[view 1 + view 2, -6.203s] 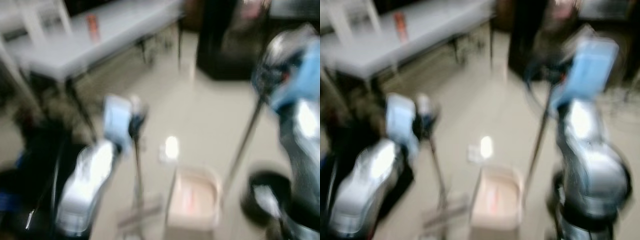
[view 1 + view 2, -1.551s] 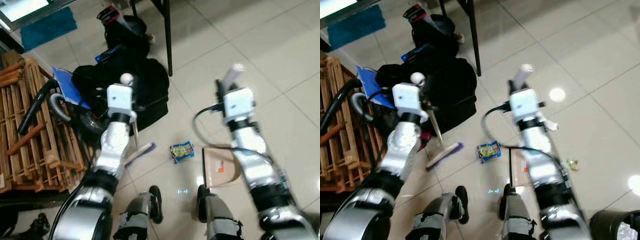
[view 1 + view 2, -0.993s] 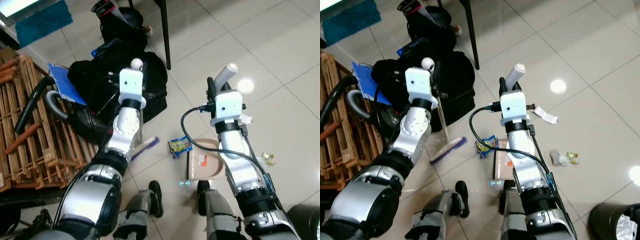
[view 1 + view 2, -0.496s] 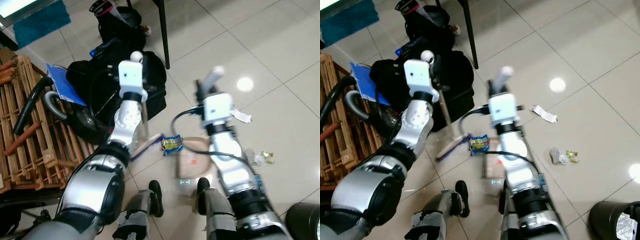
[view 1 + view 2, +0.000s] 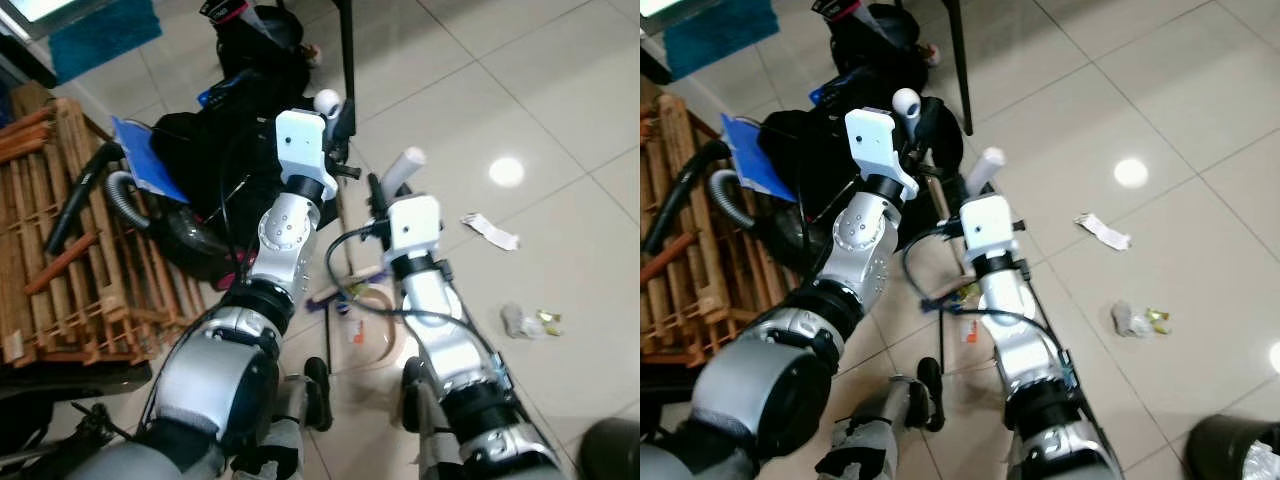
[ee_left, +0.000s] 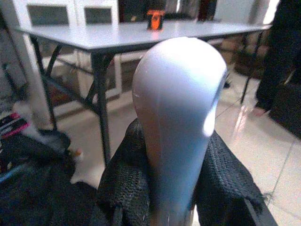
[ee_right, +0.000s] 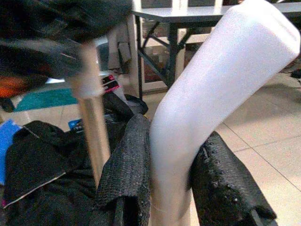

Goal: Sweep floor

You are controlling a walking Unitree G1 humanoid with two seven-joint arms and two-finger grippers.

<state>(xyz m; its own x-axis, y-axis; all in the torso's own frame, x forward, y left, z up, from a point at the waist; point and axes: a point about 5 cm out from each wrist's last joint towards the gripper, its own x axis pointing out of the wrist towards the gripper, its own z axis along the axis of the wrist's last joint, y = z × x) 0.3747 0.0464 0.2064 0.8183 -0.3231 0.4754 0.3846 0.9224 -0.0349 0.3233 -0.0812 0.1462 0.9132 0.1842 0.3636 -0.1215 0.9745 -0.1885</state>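
My left gripper (image 6: 174,197) is shut on the rounded silver top of the broom handle (image 6: 178,117). The broom pole (image 5: 345,215) slants down to the purple-bristled broom head (image 5: 345,292) on the tiles. My right gripper (image 7: 169,197) is shut on the white dustpan handle (image 7: 211,94), and the tan dustpan (image 5: 372,322) rests on the floor right beside the broom head. A yellow snack packet (image 5: 965,292) lies at the pan's mouth, partly hidden by my right arm. A paper scrap (image 5: 490,230) and a crumpled wrapper (image 5: 525,320) lie on the tiles to the right.
Black bags (image 5: 240,160) and a vacuum hose (image 5: 110,190) lie close on the left, by a wooden slatted rack (image 5: 60,240). A black table leg (image 5: 347,50) stands ahead. A dark bin (image 5: 1230,450) sits at the lower right. Open tiles stretch to the right.
The broom head has moved right, up against the dustpan's mouth, taking the snack packet with it. Both arms have drawn closer together, and the camera has tilted down from the table to the floor.
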